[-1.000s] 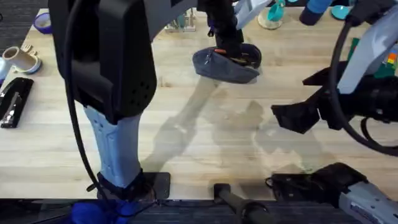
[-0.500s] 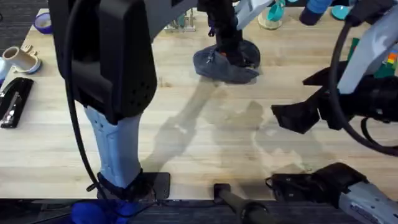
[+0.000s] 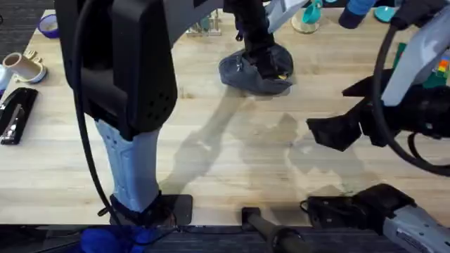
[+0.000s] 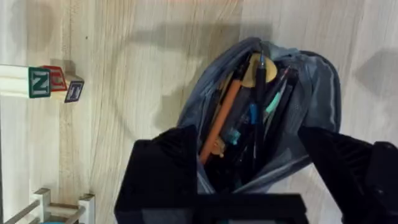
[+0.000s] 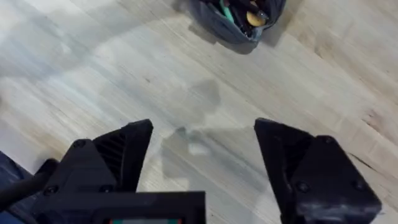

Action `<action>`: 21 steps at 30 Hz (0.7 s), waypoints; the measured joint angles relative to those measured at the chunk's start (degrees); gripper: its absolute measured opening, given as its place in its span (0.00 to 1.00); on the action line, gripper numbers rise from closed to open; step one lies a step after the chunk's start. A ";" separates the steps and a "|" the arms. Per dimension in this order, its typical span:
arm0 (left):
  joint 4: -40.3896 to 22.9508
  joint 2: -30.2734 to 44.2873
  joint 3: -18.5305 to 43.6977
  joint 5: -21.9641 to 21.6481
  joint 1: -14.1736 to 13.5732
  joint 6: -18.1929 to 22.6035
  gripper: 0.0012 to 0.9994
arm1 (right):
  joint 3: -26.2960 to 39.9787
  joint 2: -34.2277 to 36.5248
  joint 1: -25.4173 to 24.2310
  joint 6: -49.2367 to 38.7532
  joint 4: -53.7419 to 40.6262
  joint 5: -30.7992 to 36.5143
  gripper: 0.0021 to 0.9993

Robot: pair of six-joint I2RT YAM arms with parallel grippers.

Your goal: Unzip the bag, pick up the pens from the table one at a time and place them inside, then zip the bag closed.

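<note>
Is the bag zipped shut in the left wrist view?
No, the bag gapes open, with an orange pen and other pens showing inside.

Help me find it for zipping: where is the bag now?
In the overhead view the bag lies open at the table's far middle, directly under the left gripper.

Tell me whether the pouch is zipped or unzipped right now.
Unzipped. The grey-blue fabric pouch gapes open along its top in the left wrist view, with an orange pen and other pens lying inside.
</note>
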 joint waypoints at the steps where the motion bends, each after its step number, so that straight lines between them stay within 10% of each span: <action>1: -0.17 0.00 0.07 -0.04 0.00 0.00 1.00 | 0.00 0.00 0.00 0.00 0.00 0.00 1.00; 21: -14.20 0.81 11.41 -4.97 0.07 -3.17 1.00 | 0.00 -0.02 0.00 0.00 -4.93 0.00 1.00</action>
